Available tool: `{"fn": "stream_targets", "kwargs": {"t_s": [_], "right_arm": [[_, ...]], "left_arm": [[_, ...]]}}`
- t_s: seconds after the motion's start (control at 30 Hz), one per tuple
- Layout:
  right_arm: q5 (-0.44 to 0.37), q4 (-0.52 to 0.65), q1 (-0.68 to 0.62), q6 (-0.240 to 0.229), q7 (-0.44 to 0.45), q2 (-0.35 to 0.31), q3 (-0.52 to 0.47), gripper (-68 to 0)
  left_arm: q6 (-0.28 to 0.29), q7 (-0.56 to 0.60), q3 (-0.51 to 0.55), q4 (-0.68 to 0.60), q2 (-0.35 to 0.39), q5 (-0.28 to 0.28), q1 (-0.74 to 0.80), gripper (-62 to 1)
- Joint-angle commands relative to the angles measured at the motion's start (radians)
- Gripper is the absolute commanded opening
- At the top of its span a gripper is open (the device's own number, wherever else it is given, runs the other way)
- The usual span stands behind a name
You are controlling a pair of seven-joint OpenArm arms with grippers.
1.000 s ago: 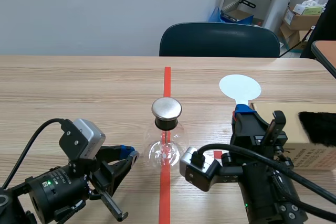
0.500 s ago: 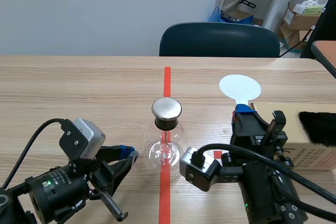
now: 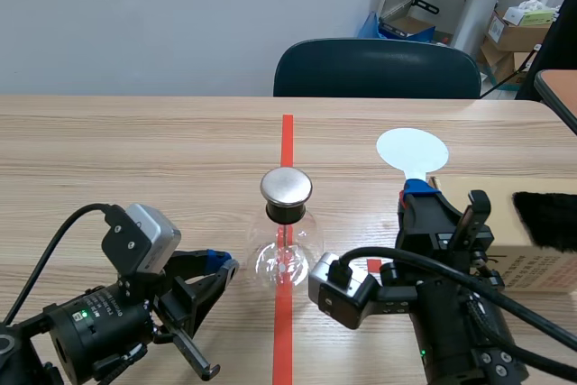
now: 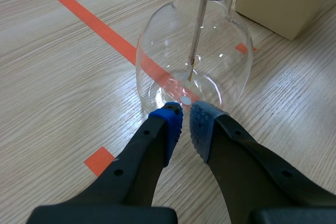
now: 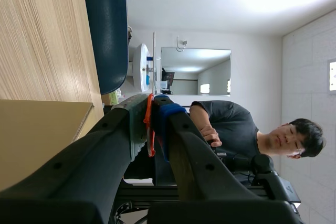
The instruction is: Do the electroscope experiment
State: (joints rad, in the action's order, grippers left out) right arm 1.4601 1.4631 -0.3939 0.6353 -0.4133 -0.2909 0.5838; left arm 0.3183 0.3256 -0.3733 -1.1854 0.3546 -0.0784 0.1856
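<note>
At the middle of the surface (image 3: 135,151), on the red tape line, the electroscope (image 3: 287,245) stood upright. Its long axis was vertical, with the metal cap (image 3: 286,187) pointing up and the thin rod (image 4: 195,35) hanging down inside the glass bulb. At about 8 o'clock from it, the left jaws were pressed almost together on nothing, their dotted pads (image 4: 170,124) just beside the foot of the bulb. At 2 to 3 o'clock the right jaws pinched the orange handle (image 5: 149,129) of a white paddle (image 3: 412,151). Its long axis ran toward 12 o'clock, disc end leading, well apart from the cap. We judged the glass the chief worry: a nudge from the left jaws so low could slide or topple it. We also feared the thin handle twisting in the grip, so that the disc missed or knocked the cap. A box (image 3: 491,223) bearing black fur (image 3: 545,218) lay at 3 o'clock.
</note>
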Motion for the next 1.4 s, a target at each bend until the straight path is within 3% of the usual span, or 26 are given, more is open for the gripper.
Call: {"fn": "stream_targets", "kwargs": {"t_s": [0.0, 0.7, 0.8, 0.87, 0.9, 1.07, 1.37], "right_arm": [[0.001, 0.008, 0.011, 0.012, -0.007, -0.002, -0.01, -66.5], [0.001, 0.008, 0.011, 0.012, -0.005, -0.002, -0.01, -66.5], [0.001, 0.008, 0.011, 0.03, 0.011, -0.002, -0.01, -66.5], [0.001, 0.008, 0.011, 0.031, 0.02, -0.002, -0.01, -66.5], [0.001, 0.008, 0.011, 0.031, 0.027, -0.002, -0.01, -66.5], [0.001, 0.008, 0.012, 0.031, 0.096, -0.002, -0.01, -66.5], [0.001, 0.008, 0.012, 0.031, 0.294, -0.002, -0.01, -66.5]], "left_arm": [[0.005, 0.014, 0.002, -0.019, -0.002, -0.006, -0.003, -52.4], [0.005, 0.014, 0.002, -0.019, -0.002, -0.006, -0.003, -52.4], [0.005, 0.014, 0.002, -0.019, -0.002, -0.006, -0.003, -52.4], [0.006, 0.014, 0.002, -0.019, -0.002, -0.006, -0.003, -54.7], [0.006, 0.014, 0.002, -0.019, -0.002, -0.006, -0.003, -57.4], [0.006, 0.014, 0.002, -0.019, -0.003, -0.006, -0.003, -57.5], [0.005, 0.014, 0.002, -0.019, -0.002, -0.006, -0.003, -57.5]]}}
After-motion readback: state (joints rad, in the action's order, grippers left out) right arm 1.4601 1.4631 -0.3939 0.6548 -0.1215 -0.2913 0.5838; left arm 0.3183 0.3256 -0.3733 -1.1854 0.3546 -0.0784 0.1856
